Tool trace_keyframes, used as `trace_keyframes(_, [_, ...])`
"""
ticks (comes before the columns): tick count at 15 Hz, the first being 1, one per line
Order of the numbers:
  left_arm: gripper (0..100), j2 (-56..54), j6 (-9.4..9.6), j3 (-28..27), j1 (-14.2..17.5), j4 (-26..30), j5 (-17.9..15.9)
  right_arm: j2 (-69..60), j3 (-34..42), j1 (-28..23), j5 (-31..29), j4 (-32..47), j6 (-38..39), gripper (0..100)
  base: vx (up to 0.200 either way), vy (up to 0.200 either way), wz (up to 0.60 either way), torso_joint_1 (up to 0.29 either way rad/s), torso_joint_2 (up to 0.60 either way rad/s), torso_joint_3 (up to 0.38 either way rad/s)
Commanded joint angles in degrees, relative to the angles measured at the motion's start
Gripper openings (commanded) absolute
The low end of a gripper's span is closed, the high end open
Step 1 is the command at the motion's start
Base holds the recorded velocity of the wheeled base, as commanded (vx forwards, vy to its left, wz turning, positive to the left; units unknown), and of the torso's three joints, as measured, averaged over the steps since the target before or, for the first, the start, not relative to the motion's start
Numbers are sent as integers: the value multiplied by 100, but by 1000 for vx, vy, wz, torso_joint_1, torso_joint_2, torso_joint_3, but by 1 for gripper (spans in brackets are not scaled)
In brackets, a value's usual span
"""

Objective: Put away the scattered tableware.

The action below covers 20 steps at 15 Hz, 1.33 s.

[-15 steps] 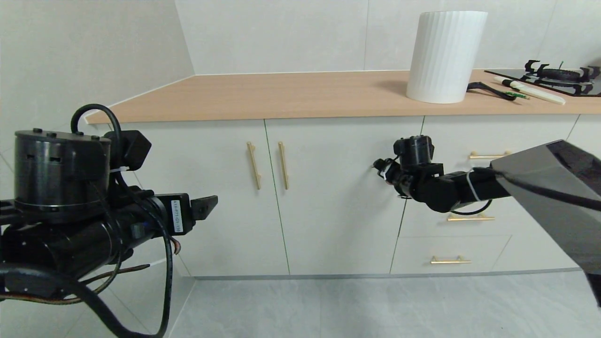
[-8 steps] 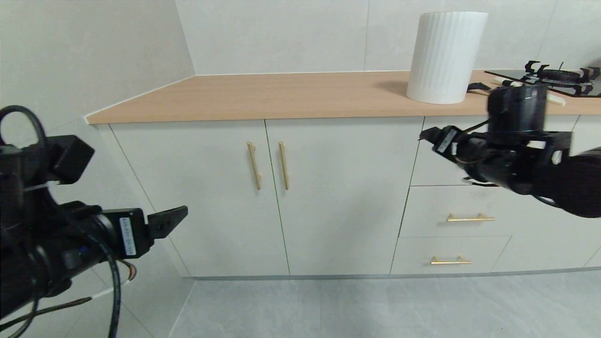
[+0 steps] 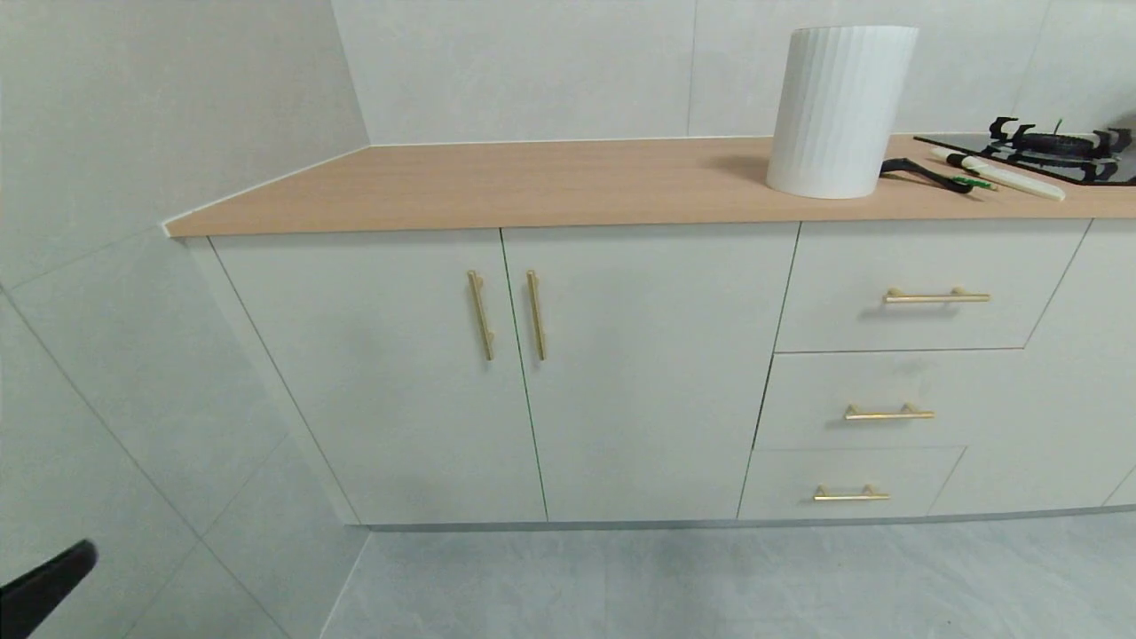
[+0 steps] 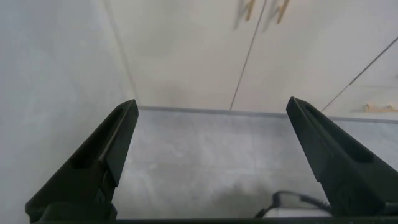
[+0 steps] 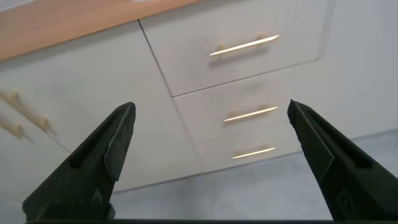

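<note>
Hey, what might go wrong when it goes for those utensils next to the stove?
The black utensil pokes out from behind the tall white ribbed container, so a reach for it may knock the container over. The white-handled utensil lies close beside the stove grate, where a gripper coming down could snag or push it away.

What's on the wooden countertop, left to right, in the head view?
tall white ribbed cylindrical container → black curved utensil → long cream-white utensil with a dark end → black metal burner grate
</note>
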Motion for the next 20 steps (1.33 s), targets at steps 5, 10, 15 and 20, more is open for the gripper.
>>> trace_keyframes(5, [100,-2171,271,659,1131,423,-21,-4047,603,-863,379,2130,-721,100,0,0,0,0,0,0])
trace_keyframes(10, [100,-2874,323,1371,1632,361,-47,-4680,1183,-1109,406,2279,-704,100,0,0,0,0,0,0])
trace_keyframes(15, [100,-3279,587,1564,2414,98,-434,-4680,1675,-1109,511,2244,-713,100,0,0,0,0,0,0])
trace_keyframes(20, [100,-3428,1615,2927,2309,-1599,-653,-4680,2519,-1109,546,1664,-1011,100,0,0,0,0,0,0])
